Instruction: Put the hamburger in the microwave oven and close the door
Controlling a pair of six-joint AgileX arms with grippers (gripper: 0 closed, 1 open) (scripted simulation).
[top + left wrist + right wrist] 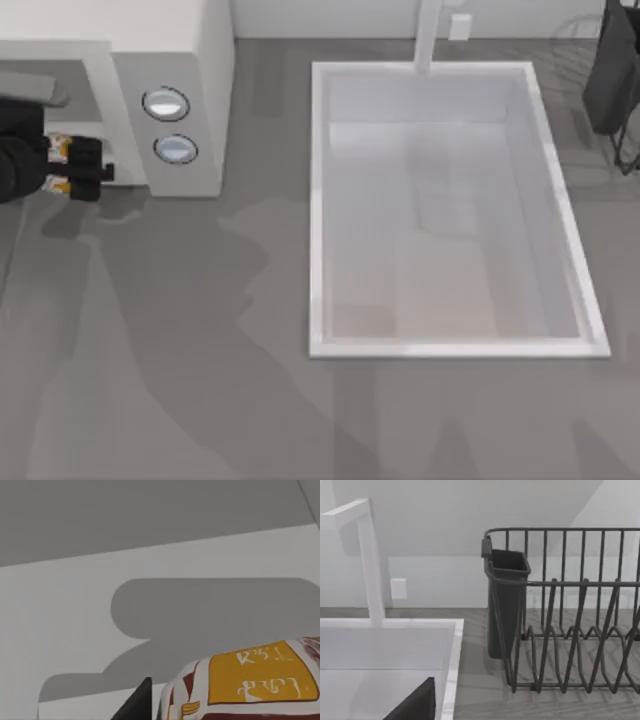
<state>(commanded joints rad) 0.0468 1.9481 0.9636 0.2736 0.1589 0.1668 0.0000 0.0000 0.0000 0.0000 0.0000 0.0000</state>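
The white microwave oven stands at the back left, its two round knobs facing the table's front. My left gripper reaches in from the left edge at the mouth of the cavity, just left of the knob panel, and is shut on the hamburger. Up close, the hamburger shows its white wrapper with an orange patch and brown marks, one dark finger beside it, and the pale inside of the microwave oven behind. The door is out of view.
A big white sink basin with a faucet takes up the middle and right of the table. A dark wire dish rack with a cutlery cup stands at the back right, which my right wrist camera faces from a distance.
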